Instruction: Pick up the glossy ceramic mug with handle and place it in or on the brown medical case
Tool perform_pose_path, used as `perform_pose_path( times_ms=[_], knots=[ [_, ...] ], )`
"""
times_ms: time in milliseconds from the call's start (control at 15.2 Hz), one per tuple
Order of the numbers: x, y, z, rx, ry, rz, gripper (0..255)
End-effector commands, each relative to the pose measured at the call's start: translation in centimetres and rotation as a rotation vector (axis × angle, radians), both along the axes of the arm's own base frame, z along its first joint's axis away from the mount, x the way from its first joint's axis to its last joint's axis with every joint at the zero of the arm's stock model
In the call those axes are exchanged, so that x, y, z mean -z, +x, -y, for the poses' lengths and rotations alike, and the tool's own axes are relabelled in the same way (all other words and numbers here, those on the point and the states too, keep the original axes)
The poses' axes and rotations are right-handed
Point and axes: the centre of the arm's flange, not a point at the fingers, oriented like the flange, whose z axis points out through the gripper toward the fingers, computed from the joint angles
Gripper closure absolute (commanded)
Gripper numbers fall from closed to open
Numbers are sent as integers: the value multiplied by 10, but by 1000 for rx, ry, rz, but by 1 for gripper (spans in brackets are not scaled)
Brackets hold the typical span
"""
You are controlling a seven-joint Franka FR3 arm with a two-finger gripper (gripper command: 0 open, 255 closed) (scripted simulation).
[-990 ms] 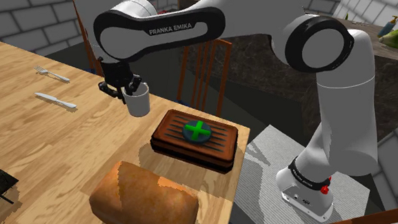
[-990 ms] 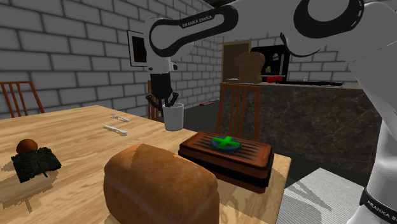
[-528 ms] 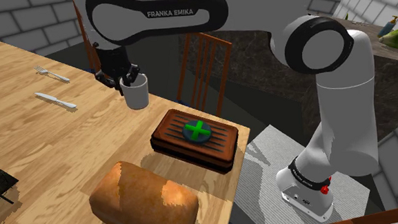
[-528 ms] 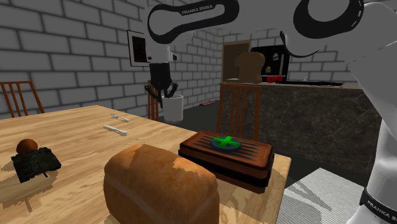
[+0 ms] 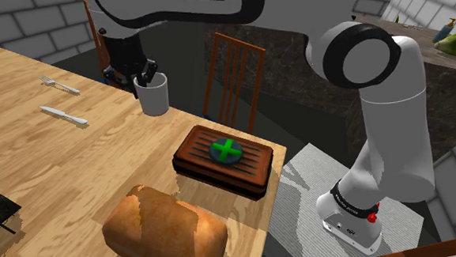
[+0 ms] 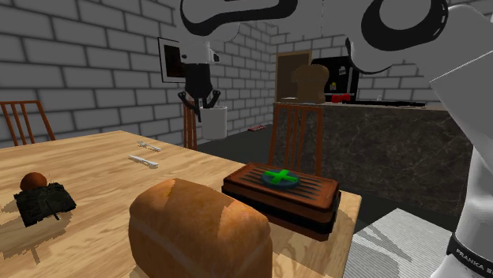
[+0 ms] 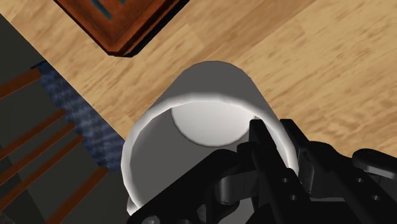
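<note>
Table (image 5: pixel 62 163): light wood planks with visible grain, a flat top and a straight edge on the stand's side.
Arm (image 5: pixel 383 101): smooth white shell with dark joints; it arcs from the stand over the table's far edge.
Chair (image 5: pixel 236 76): reddish-brown wood with a slatted back, standing past the table edge behind the case.
Loaf (image 5: pixel 163 229): golden-brown bread, a rounded block with a mottled crust, on the near end of the table.
Case (image 5: pixel 248 166): brown medical case, a flat rectangular box with rounded corners and a ribbed lid. The lid has a dark round badge with a green cross. The case lies at the table edge, between the loaf and the mug.
Mug (image 5: pixel 153 94): plain white glossy cylinder, open at the top and upright. In the second exterior view (image 6: pixel 215 125) it hangs clear of the tabletop, beyond the case and well apart from it.
Gripper (image 5: pixel 146 74): all black and pointing down. The wrist view (image 7: pixel 272 130) shows one finger inside the mug (image 7: pixel 216 83) and one outside, pinching its wall at the rim.
Knife (image 5: pixel 64 115): pale flat blade, lying on the table.
Fork (image 5: pixel 60 84): pale, with tines, just beyond the knife.
</note>
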Motion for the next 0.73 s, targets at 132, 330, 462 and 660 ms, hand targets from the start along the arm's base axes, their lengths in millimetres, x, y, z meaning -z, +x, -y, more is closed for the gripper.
perform_pose_path(
  times_ms=[132, 330, 462, 660],
  knots=[
    [-8, -34, 22, 0, 0, 0, 255],
    [-12, -67, 43, 0, 0, 0, 255],
    [-15, -90, 56, 0, 0, 0, 255],
    [-19, -123, 77, 0, 0, 0, 255]
  ],
)
